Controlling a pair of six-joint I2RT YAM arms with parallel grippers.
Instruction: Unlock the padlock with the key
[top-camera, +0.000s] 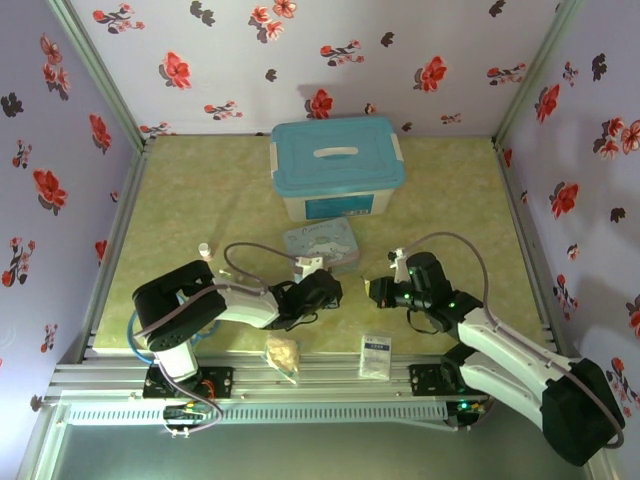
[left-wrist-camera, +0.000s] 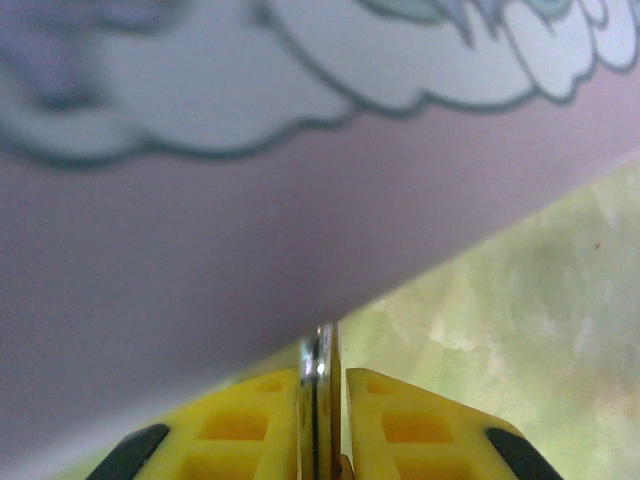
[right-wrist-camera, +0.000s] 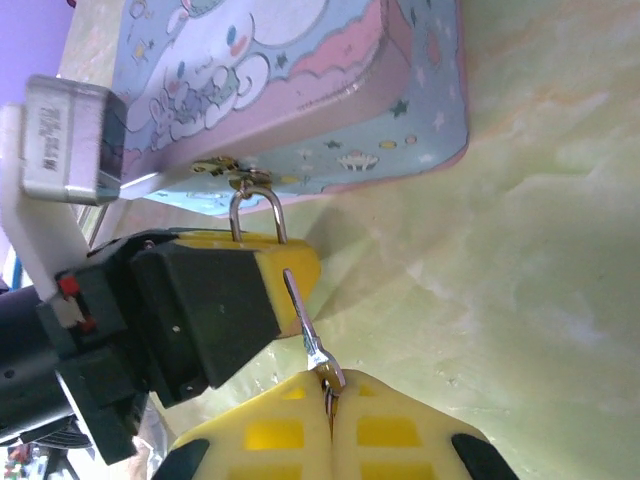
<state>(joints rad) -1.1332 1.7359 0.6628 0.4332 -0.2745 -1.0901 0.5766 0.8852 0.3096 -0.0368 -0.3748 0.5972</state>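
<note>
Nearest the arms' bases a white sachet lies on the green table, well clear of the work. Just past it the two grippers face each other across a gap. The right gripper has its yellow fingers pressed together on the bow of the key, the blade slanting up toward the left gripper. That one is clamped on the padlock — only the grey shackle shows above its fingers, hooked through the hasp of the cartoon-print tin. The lock's body is hidden, but the key tip has yet to reach it.

The step looks like insertion. To do it well, I'd judge the blade must line up with the lock's axis before any push. It sits at an angle, and so thin a key could bend or slip. The left should hold firm without dragging the tin.

Room is tight — the tin's wall is just behind the lock — but open table lies to the right for backing off. The blue-lidded storage box stands farther back, apart.
</note>
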